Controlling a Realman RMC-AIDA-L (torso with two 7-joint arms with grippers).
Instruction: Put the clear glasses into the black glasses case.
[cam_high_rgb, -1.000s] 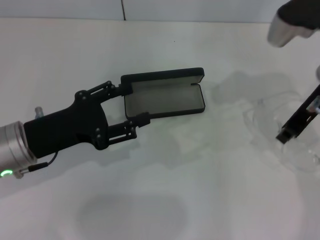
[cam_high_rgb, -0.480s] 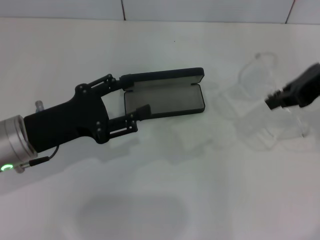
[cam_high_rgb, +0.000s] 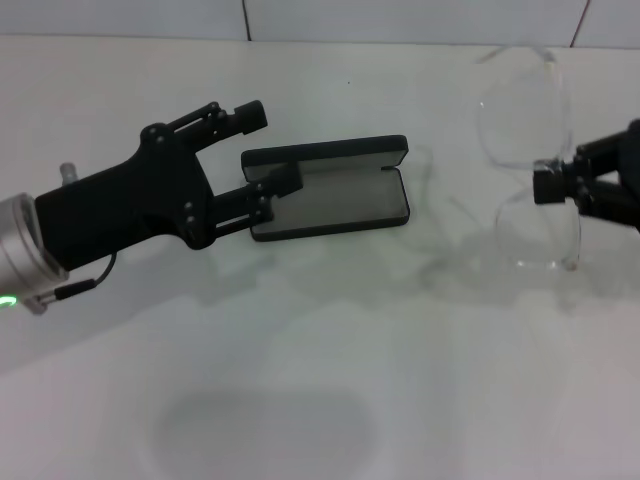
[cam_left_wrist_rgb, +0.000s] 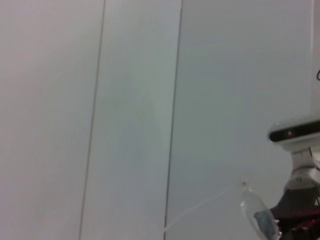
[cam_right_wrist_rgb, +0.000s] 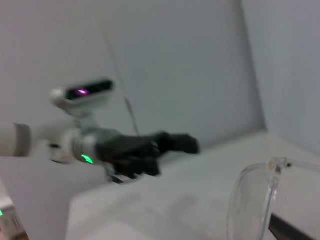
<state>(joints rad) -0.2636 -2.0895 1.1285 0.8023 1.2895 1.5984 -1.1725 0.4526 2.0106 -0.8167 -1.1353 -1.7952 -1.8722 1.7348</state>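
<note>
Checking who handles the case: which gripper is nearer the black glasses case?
Left. The left gripper is at the black glasses case's left end; the right gripper holds the clear glasses far right.

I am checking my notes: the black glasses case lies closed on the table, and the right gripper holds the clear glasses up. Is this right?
Not quite. The head view shows the black glasses case lying open, grey lining visible. The rest stands: the right gripper holds the clear glasses up.

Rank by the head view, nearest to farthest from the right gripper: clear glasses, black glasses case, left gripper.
1. Clear glasses: held in the right gripper, at right.
2. Black glasses case: open, mid-table.
3. Left gripper: open, at the case's left end.
</note>
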